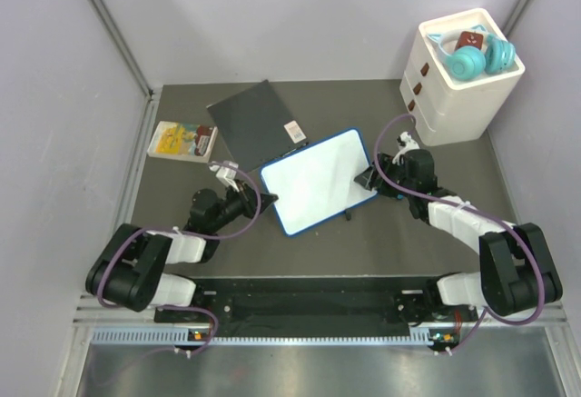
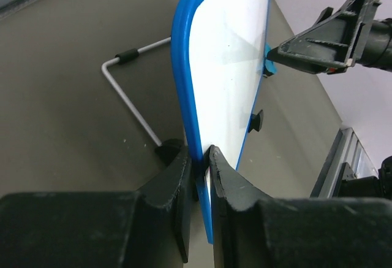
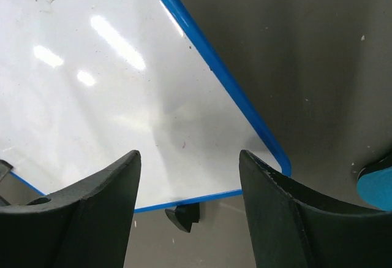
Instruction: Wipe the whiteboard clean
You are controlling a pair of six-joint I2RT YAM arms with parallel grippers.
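My left gripper is clamped tight on the blue frame at the bottom centre of its wrist view, pinching only the thin rim of the whiteboard. The board rises steeply from that pinch toward the top of the frame, and its wire stand is splayed out to the left on the table.

My right gripper is partly open with nothing between its fingers. It hovers over the board's lower right corner in its own view. A small teal thing sits outside the right finger at the lower right edge; I cannot tell what it is.

From above, the board sits mid-frame between the two arms, with its upper left corner near the dark grey sheet. The white face looks clean to me, apart from faint specks.

My worry is that narrow pinch. If I press down with the right arm, the board could pivot about the rim or slide out. The stand could also fold and let the board fall flat. Bare fingertips might only scuff the surface. If I let go on the left too abruptly, the board may tip.
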